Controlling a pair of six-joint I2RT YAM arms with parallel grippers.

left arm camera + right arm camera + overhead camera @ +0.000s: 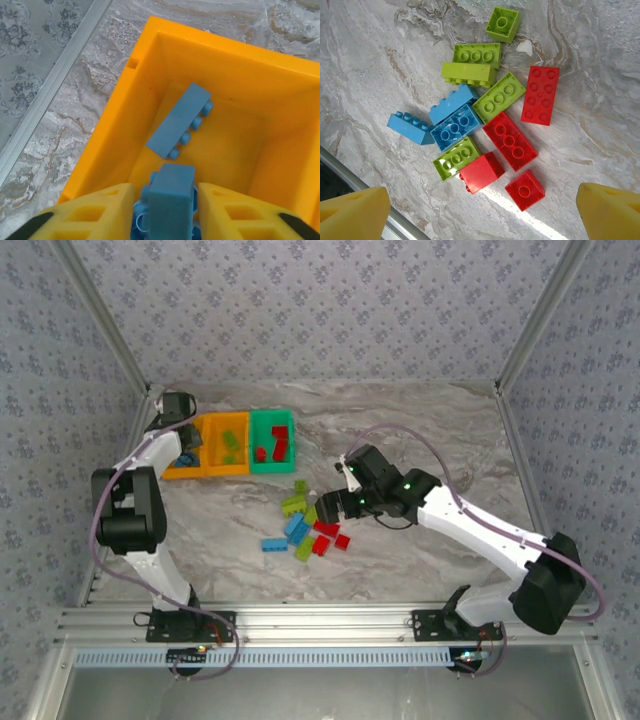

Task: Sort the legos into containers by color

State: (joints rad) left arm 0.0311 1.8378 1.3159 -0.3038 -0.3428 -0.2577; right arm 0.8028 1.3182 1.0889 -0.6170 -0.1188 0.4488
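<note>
Top view: set high above and behind the bases (190, 623), tilted down and forward; the whole counter (440, 430) is taken in from afar.
Left wrist view: carried on the left wrist and aimed steeply down past the left claw (167, 212) into the orange bin (150, 55); set very near, so the bin's right side is cut by the frame.
Right wrist view: carried on the right wrist and aimed almost straight down at the pile (485, 115); set near, with the right claw (482, 212) marked by its fingertips at the lower corners.
Shared, top and left wrist: the orange bin at far left.
Shared, top and right wrist: the pile at mid-counter.
</note>
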